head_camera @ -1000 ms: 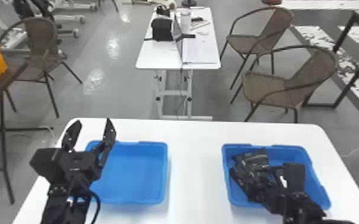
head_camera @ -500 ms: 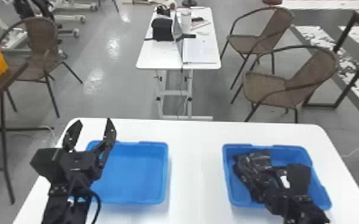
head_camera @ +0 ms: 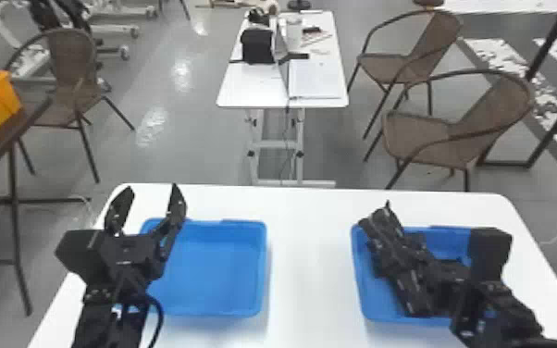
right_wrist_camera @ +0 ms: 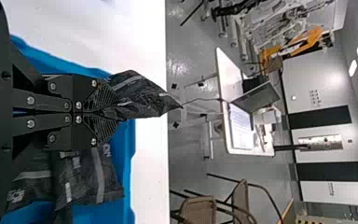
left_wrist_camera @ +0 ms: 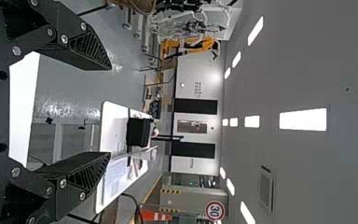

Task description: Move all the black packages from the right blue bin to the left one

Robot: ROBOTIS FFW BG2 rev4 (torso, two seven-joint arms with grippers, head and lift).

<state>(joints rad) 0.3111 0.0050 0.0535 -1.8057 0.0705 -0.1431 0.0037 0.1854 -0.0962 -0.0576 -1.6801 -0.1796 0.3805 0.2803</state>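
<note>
Black package [right_wrist_camera: 142,98] pinched in right tool [head_camera: 395,252], jutting out past its fingertips.

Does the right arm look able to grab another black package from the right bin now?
Probably not: the right pincer is closed on one package, though other packages lie in that blue bin.

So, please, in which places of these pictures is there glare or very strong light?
Head view: shiny reflections on the grey floor; left wrist view: ceiling lamps burnt out to white; right wrist view: lamps likewise, and a very bright tabletop.
</note>
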